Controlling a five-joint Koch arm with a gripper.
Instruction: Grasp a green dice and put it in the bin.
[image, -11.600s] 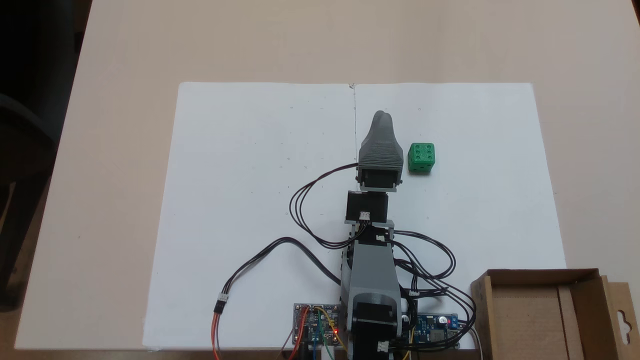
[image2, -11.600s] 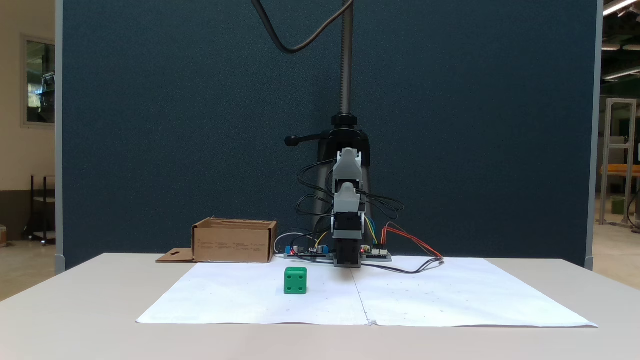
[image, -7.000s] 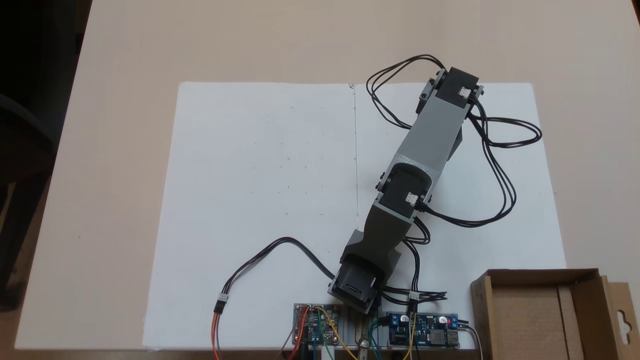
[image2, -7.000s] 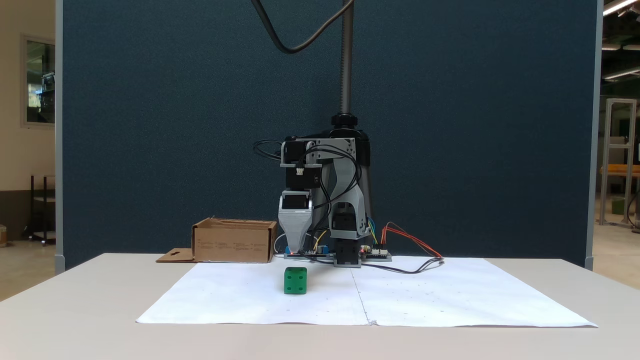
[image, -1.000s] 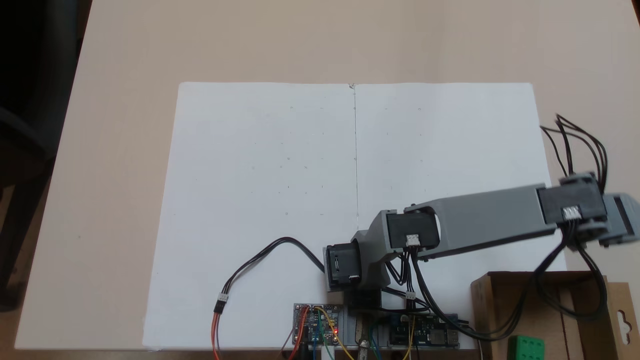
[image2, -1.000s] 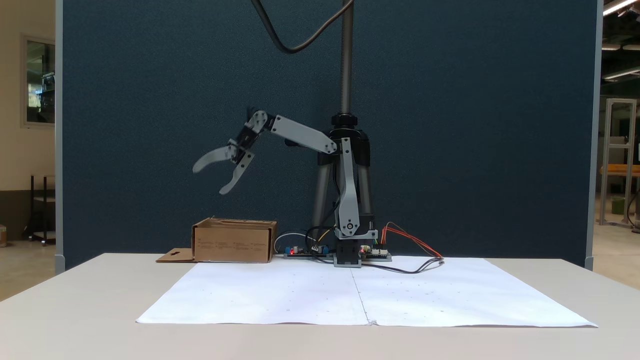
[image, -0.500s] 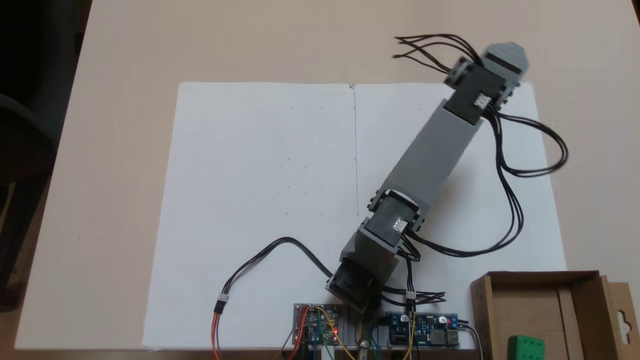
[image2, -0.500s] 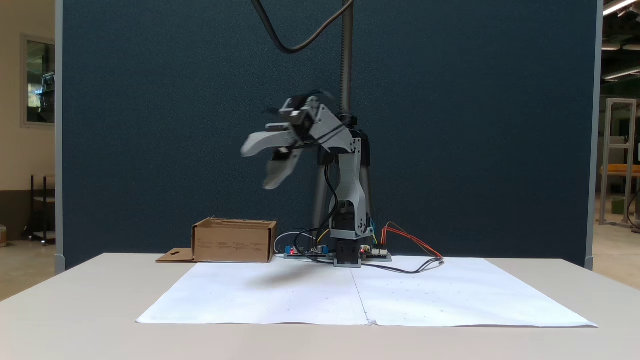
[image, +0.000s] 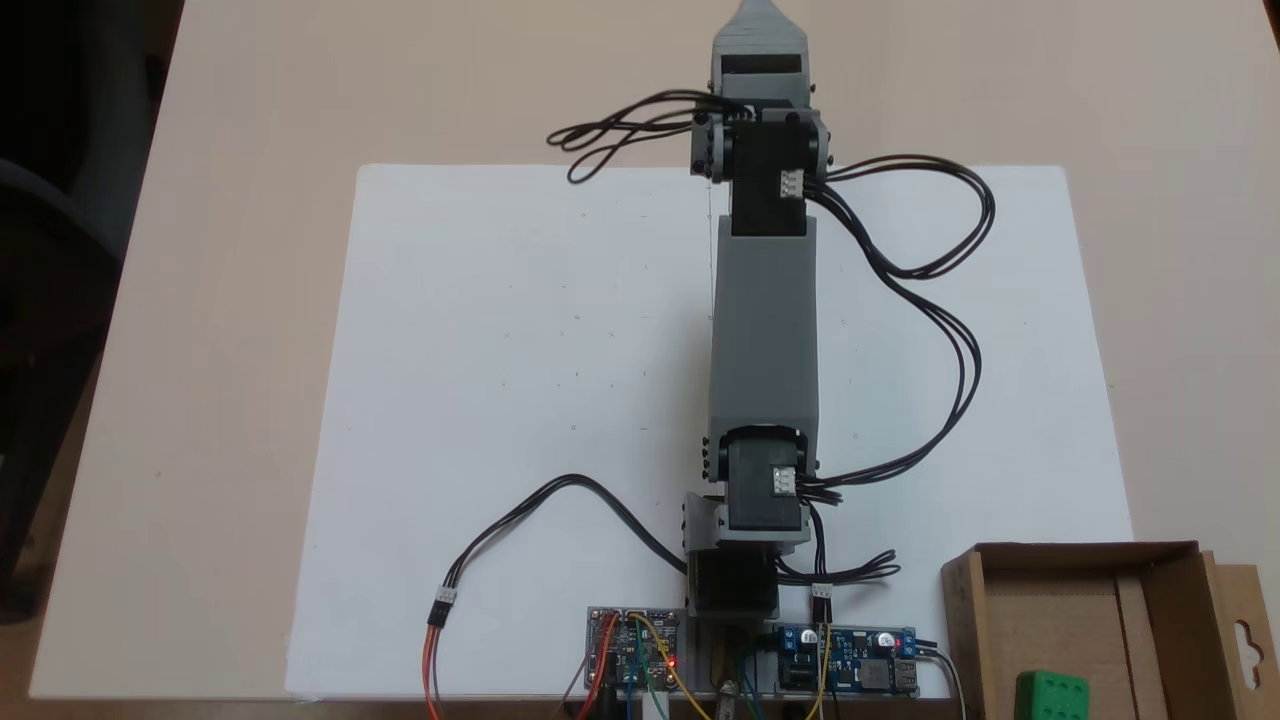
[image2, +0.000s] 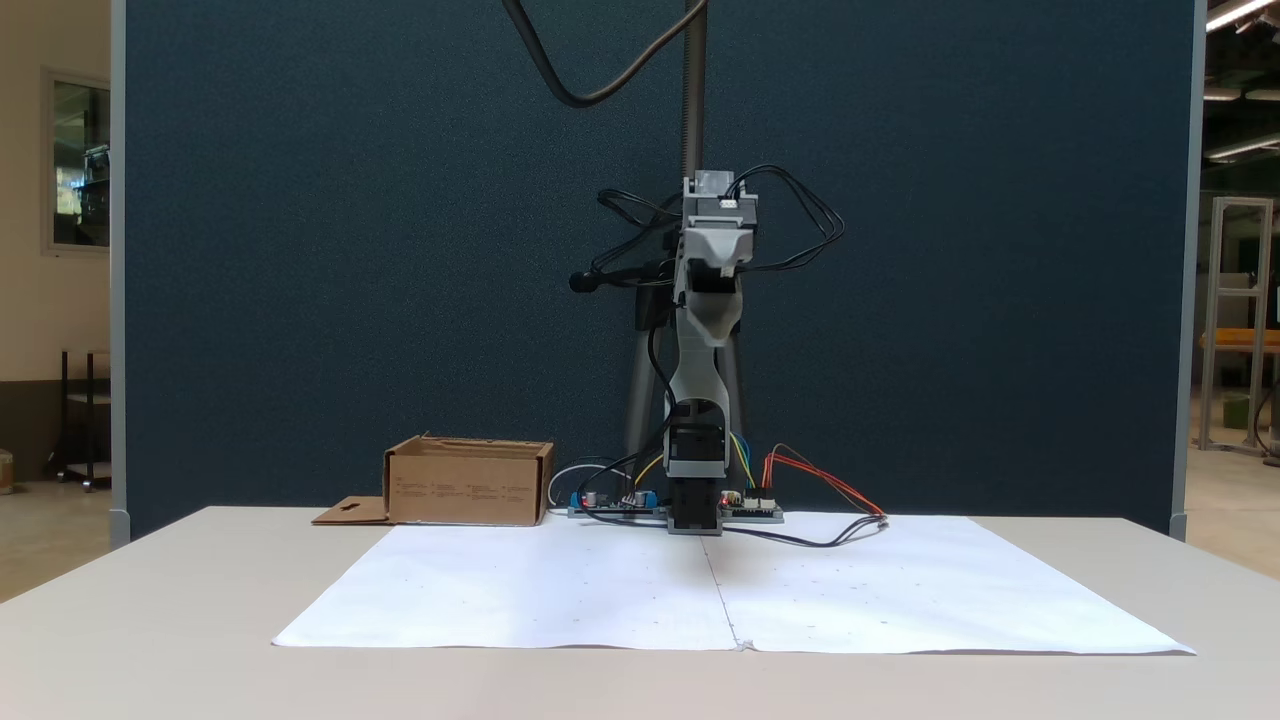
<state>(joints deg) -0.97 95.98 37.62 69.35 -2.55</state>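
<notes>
The dice (image: 1051, 696) is lying inside the bin (image: 1168, 590), close to the bin's left wall in the top-down fixed view, with its pips facing up. The bin is sitting at the table's (image: 250, 150) near right corner in that view, beside the paper sheet (image: 520, 330); in the front-facing fixed view the bin (image2: 468, 483) is standing to the left of the arm's base, its hang-hole flap lying flat on the table (image2: 150, 600).

The arm is reaching straight out along the sheet's centre fold, raised well above the table, with the gripper (image: 756, 12) pointing past the sheet's far edge. In the front-facing fixed view the gripper (image2: 710, 325) is facing the camera, its jaws lining up one behind the other, so how far it is parted cannot be told. Nothing is showing between the jaws.
</notes>
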